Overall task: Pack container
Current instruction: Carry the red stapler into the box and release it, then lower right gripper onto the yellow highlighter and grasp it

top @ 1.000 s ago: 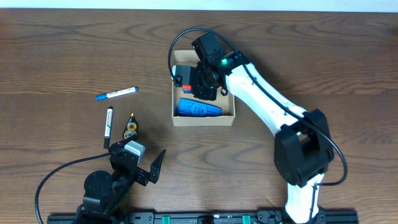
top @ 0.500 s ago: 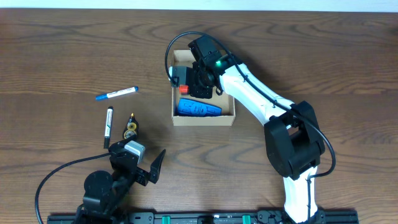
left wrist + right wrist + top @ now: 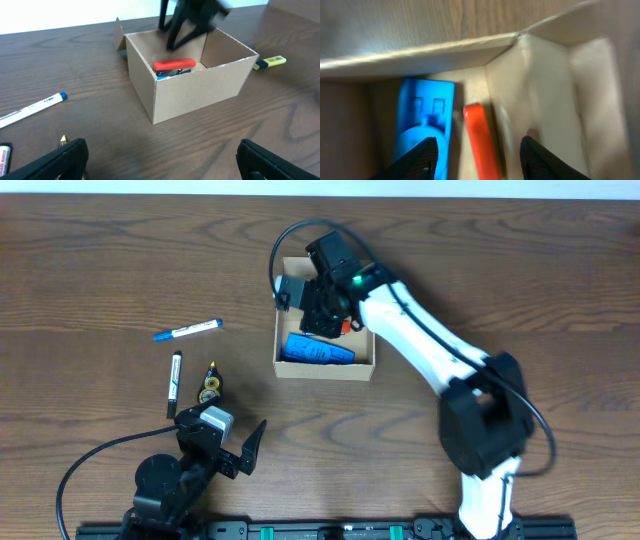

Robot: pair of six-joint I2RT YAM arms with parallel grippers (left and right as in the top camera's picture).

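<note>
Container (image 3: 325, 371) partly hidden under right gripper (image 3: 322, 320), jaws seemingly apart.

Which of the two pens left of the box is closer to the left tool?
The black pen, beside the small gold item; the white pen with the blue cap lies farther away from the left tool.

The table (image 3: 100, 260) is dark brown with a wood-grain pattern. The box (image 3: 325, 371) is plain tan-brown cardboard, unmarked. Inside it are a bright blue item (image 3: 318, 350) and a red-orange item (image 3: 174, 65). On the table lie a white pen (image 3: 187, 330) with blue cap, a black marker (image 3: 175, 383) and a yellow highlighter (image 3: 270, 62).
</note>
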